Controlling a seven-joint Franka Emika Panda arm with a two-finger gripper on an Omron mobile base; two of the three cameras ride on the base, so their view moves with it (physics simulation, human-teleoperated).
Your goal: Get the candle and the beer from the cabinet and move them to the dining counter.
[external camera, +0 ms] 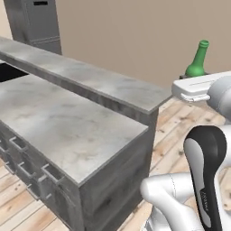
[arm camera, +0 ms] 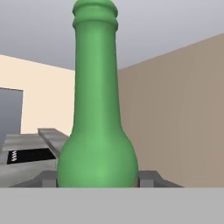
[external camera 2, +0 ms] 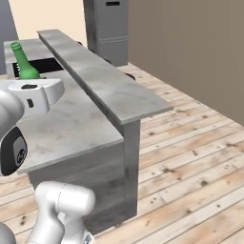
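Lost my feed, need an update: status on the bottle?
End effector shut on beer, bottle upright. Dining counter alongside, top bare where seen. Nothing in the way.

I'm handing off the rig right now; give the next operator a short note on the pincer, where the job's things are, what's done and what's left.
Pincer: shut on the slim green glass beer bottle, upright, fingers on either side of its body.
Bottle is carried in the air beside the end of the long island with the pale grey marble top, not yet over it.
Candle and wall cabinet: not seen from here, so the candle's status is unknown.
Left: set the bottle on the marble top, release, then check on the candle.
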